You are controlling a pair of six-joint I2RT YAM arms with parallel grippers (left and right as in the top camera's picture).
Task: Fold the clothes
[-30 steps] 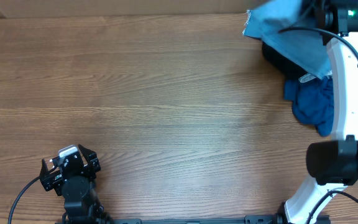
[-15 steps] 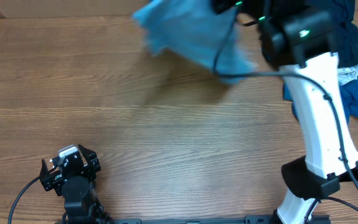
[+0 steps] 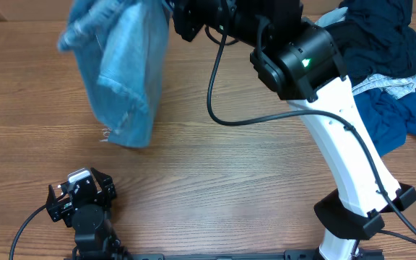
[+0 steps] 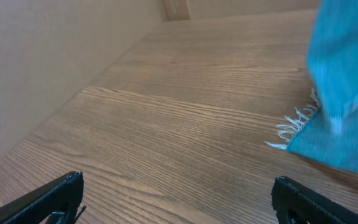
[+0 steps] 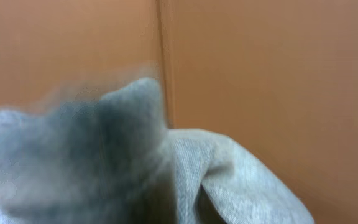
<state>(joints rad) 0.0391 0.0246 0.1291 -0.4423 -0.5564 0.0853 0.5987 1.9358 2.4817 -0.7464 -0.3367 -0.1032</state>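
Note:
A light blue denim garment (image 3: pixel 121 76) hangs in the air over the table's back left, held at its top edge by my right gripper (image 3: pixel 175 14), which is shut on it. Its frayed lower hem shows in the left wrist view (image 4: pixel 344 106), just above the wood. In the right wrist view the cloth (image 5: pixel 166 174) fills the lower left of the frame and hides the fingers. My left gripper (image 4: pixel 176 202) is open and empty, parked low at the front left (image 3: pixel 81 195).
A pile of dark blue clothes (image 3: pixel 381 50) lies at the back right, with a blue piece (image 3: pixel 403 119) spreading toward the right edge. The right arm (image 3: pixel 338 137) stretches diagonally across the table's right half.
My right arm has swung left from the pile at the back right, carrying the light blue denim garment across to the back left. The left arm has not moved.

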